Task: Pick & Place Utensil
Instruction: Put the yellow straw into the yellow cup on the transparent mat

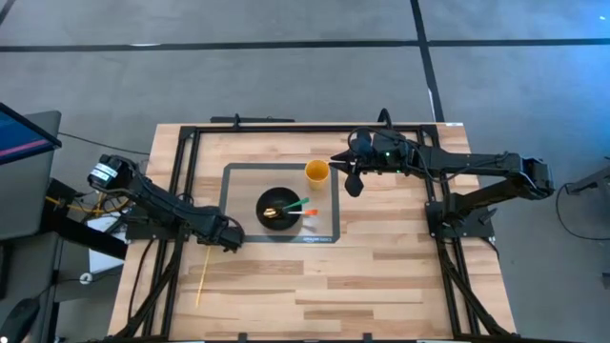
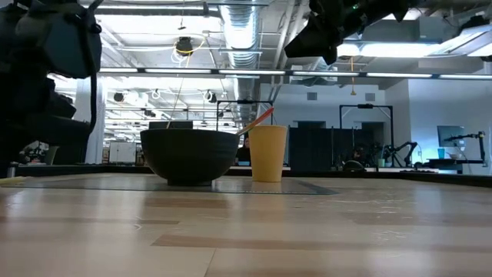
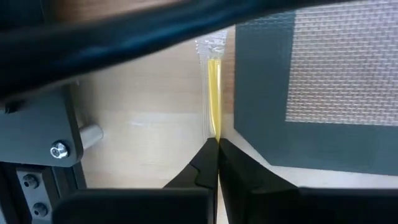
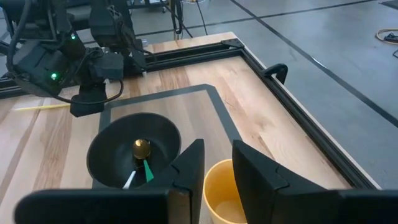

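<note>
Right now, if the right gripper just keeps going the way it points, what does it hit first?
Most likely the yellow cup: the right gripper is open and points down over its rim. The black bowl sits just beyond. Depth is unclear, so the height above the cup is uncertain.

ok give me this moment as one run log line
left gripper: shut on wrapped yellow utensil | right gripper: open above yellow cup | black bowl: holds utensils

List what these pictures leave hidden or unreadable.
- Wrapped yellow utensil: the left claw, shut on it, hides its near end in the left wrist view; the arm hides part in the high view.
- Black bowl contents: wall hides them in the low view.
- Yellow cup: cut off by the right wrist view's edge and right claw.
</note>
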Controlling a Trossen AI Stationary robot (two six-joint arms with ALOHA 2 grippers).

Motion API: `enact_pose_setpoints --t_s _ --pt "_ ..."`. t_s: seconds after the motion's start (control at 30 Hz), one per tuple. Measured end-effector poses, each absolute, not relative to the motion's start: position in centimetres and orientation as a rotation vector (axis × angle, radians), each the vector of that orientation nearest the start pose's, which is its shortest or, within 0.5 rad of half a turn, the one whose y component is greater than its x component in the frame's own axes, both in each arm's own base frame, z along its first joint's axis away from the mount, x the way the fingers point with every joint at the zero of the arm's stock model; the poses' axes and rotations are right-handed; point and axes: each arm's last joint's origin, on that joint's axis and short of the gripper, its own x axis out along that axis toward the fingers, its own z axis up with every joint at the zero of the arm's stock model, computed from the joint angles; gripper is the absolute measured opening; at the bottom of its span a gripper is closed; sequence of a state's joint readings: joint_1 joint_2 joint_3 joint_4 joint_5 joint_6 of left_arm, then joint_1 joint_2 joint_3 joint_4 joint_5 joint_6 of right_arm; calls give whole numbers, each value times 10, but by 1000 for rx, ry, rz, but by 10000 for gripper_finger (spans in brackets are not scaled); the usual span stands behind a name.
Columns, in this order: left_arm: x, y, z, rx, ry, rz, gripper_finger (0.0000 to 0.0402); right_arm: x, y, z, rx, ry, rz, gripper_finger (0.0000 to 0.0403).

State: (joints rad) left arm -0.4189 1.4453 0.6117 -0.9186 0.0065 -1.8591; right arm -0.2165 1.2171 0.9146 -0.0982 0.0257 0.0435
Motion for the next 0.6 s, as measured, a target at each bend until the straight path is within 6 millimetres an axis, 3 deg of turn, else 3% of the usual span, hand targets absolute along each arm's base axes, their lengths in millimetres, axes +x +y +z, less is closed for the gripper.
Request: enact_pose_setpoints --t_s 0.6 --pt "201 -87 174 -895 1234 1031 4 263 -59 298 83 394 -248 77"
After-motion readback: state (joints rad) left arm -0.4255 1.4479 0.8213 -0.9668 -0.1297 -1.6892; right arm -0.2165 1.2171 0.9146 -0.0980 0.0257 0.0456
